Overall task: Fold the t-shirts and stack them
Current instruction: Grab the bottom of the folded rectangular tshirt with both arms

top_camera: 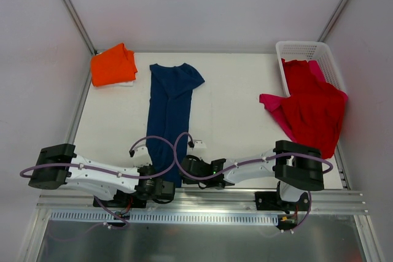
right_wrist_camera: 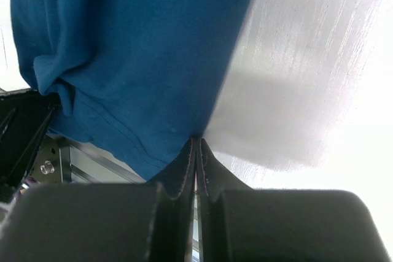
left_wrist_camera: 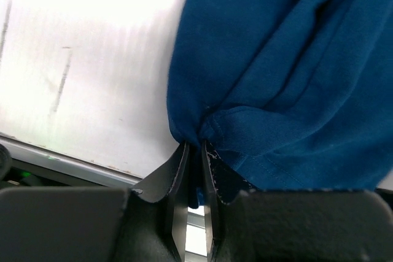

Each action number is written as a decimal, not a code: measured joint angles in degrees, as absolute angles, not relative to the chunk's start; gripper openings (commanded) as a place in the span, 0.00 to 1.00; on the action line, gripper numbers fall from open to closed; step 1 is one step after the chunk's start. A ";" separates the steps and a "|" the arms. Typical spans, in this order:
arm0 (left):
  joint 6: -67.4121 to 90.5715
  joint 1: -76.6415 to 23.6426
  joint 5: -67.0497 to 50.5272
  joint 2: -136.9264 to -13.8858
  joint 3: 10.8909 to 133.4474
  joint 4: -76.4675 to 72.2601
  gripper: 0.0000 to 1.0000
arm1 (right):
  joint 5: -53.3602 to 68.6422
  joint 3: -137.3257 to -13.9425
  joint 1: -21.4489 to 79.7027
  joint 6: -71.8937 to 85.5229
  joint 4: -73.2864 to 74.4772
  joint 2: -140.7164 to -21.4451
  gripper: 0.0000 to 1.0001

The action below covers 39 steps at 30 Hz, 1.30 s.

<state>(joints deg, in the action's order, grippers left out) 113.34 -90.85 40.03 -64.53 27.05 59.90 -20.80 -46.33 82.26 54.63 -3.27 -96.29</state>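
A navy blue t-shirt (top_camera: 169, 108) lies on the white table (top_camera: 230, 102) as a long narrow strip running from the back to the near edge. My left gripper (top_camera: 167, 183) is at the strip's near left corner. In the left wrist view the left gripper (left_wrist_camera: 194, 144) is shut on a bunched bit of the navy hem (left_wrist_camera: 270, 90). My right gripper (top_camera: 183, 167) is at the near right corner. The right wrist view shows the right gripper (right_wrist_camera: 197, 139) shut, its tips pinching the navy cloth's (right_wrist_camera: 135, 59) edge. An orange t-shirt (top_camera: 113, 65) lies folded at the back left.
A white lattice basket (top_camera: 305, 49) stands at the back right, with a red t-shirt (top_camera: 313, 105) and a pink one (top_camera: 273, 105) spilling out of it onto the table. A metal rail (top_camera: 202, 200) runs along the near edge.
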 measured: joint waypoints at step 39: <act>109.06 -91.20 43.83 -68.69 34.24 59.16 0.00 | -24.10 -54.74 84.49 52.88 5.08 -98.89 0.80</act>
<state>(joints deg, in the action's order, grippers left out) 109.06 -91.20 43.83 -68.69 34.24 59.16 -24.10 -54.74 84.49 52.88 5.08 -98.89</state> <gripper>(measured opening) 0.092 0.806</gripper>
